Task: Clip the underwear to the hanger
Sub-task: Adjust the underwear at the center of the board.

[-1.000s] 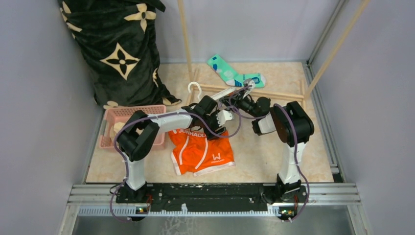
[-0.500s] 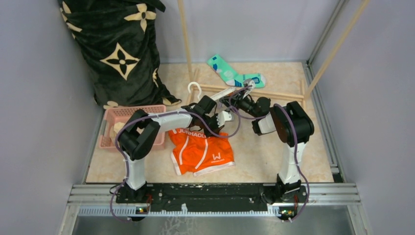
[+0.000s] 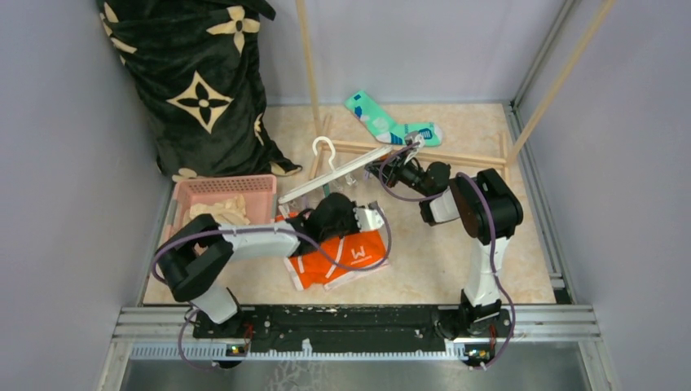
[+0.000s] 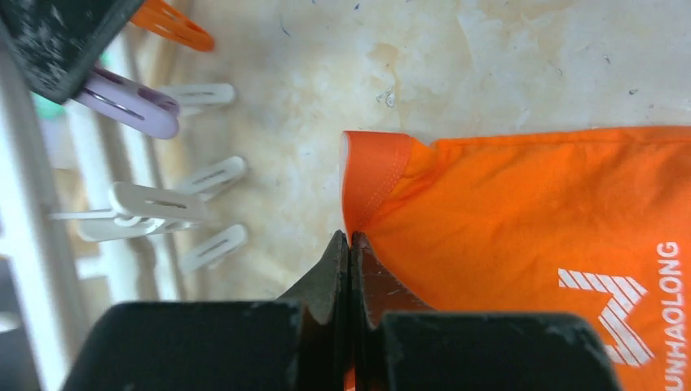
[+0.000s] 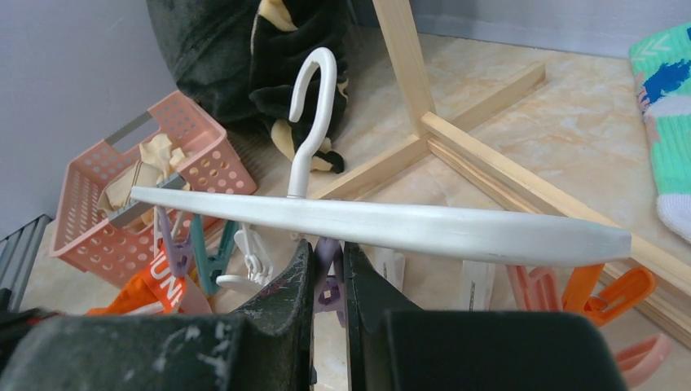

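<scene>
in the left wrist view the left gripper [image 4: 349,241] stands at lower centre. its two dark fingers are pressed together, pinching the left edge of the underwear [image 4: 521,244]. the orange cloth spreads from the fingertips to the right side of the frame. its hemmed corner sits just above the tips, and white lettering shows at the lower right. from above, the underwear spreads over the marbled tabletop [image 3: 432,252] at centre frame, partly under the left arm's wrist. the hanger [image 3: 342,173] is just above it in the frame, slanting up to the right. in the right wrist view the right gripper [image 5: 327,248] sits at lower centre, closed on a lilac clothespin [image 5: 328,285] that hangs beneath the hanger's white bar. the hook rises at upper centre.
</scene>
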You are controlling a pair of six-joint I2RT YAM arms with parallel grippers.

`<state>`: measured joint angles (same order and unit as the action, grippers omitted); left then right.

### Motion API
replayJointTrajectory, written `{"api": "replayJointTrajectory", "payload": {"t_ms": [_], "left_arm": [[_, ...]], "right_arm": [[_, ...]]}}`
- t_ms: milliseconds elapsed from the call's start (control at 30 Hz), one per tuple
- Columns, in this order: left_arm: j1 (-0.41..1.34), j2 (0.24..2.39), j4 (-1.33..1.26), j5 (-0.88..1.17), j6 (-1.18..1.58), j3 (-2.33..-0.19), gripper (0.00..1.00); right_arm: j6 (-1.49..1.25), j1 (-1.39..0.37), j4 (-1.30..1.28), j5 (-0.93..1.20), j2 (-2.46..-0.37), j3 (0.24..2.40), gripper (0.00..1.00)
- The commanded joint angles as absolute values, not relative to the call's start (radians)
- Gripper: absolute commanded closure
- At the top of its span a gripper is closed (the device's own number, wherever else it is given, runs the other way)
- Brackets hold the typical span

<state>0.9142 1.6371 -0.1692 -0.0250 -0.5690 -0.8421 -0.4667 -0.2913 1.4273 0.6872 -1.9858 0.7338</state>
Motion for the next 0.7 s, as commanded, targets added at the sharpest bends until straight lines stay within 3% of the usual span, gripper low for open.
{"api": "replayJointTrajectory", "payload": {"t_ms": [0, 200, 267, 433, 667], "left_arm": [[1.049, 1.641, -0.791, -0.497, -0.859, -0.65, 1.0], [1.065, 1.811, -1.391, -0.759, -1.259, -0.631, 1.0], [1.037, 1.85, -1.483, -0.795, -1.342, -0.693, 1.0], [1.029, 1.837, -1.507, -0.757, -1.407, -0.755, 1.0], [1.132, 1.801, -1.393, -0.735, -1.316, -0.614, 0.99]], "right_arm": [[-0.458, -0.288, 1.522, 0.702, -1.969, 0.742, 1.0], [-0.459, -0.288, 1.52, 0.707, -1.966, 0.741, 1.0], [-0.455, -0.288, 1.514, 0.706, -1.96, 0.738, 1.0], [-0.454, -0.288, 1.511, 0.707, -1.954, 0.738, 1.0], [-0.453, -0.288, 1.515, 0.707, -1.952, 0.733, 1.0]]}}
